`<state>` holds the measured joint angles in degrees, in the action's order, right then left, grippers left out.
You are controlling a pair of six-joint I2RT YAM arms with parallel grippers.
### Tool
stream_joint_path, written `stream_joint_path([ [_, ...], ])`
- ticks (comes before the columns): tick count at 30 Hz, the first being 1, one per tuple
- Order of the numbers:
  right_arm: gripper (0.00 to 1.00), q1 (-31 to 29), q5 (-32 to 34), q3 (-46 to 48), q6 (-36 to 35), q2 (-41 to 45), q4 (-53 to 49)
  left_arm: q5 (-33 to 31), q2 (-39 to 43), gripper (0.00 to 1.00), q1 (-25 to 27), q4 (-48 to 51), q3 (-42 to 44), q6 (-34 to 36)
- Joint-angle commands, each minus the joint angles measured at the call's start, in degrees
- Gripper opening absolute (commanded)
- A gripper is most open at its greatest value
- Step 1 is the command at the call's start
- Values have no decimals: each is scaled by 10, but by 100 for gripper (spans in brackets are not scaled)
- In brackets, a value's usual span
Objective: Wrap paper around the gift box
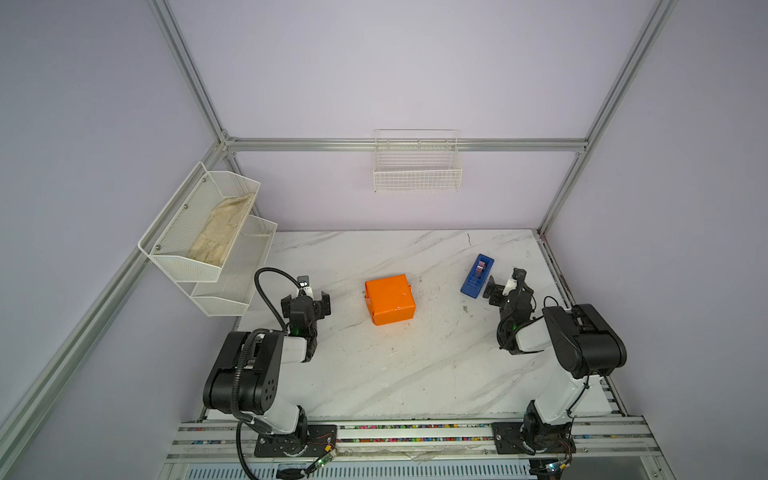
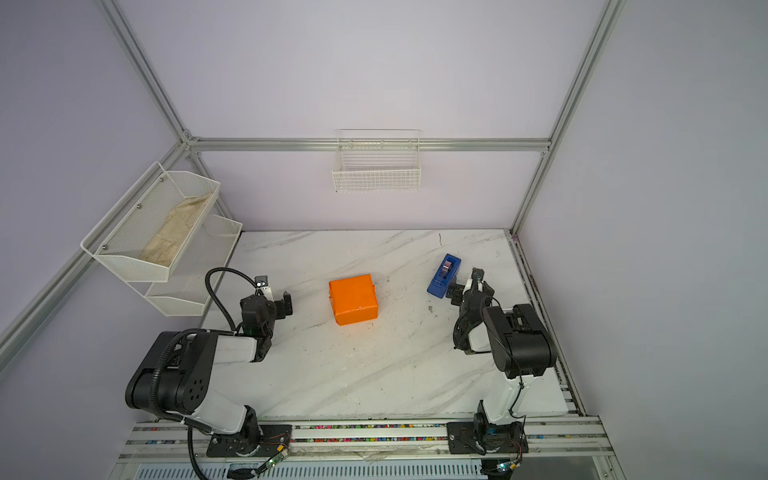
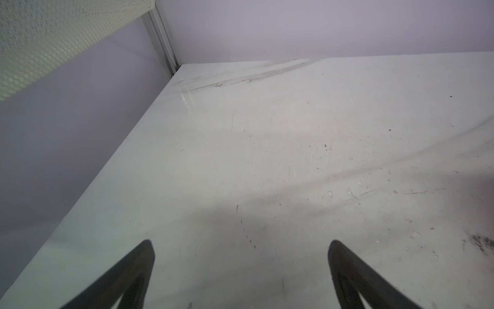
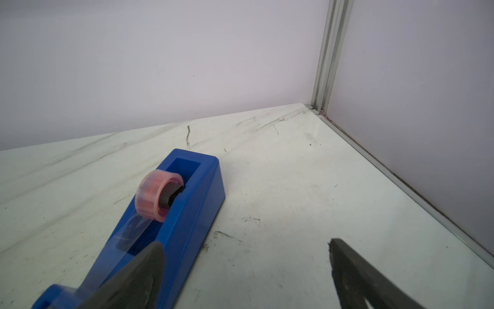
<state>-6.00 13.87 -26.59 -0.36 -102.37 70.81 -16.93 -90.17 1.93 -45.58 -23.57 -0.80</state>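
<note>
One marble table is seen, with two wall baskets: one mesh shelf at left, one wire basket far. One sheet of paper, plain orange, is folded closed into a cuboid parcel mid-table. One blue tape dispenser is set far right, just beside the right gripper. Both it and the left gripper are spread wide, with nothing held

The left arm is bent, with its elbow raised, and the left claw stands wide open, empty. The right arm is bent likewise, and the right claw is wide open, empty.
</note>
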Motion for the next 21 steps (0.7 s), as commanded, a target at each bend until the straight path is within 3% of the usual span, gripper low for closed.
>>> stream_joint_path([
  [1, 97, 3, -13, 0, -18, 3, 58, 31, 2, 100, -5, -72, 13, 6],
  [21, 97, 3, -8, 2, -18, 3, 64, 32, 3, 100, -4, -101, 27, 13],
])
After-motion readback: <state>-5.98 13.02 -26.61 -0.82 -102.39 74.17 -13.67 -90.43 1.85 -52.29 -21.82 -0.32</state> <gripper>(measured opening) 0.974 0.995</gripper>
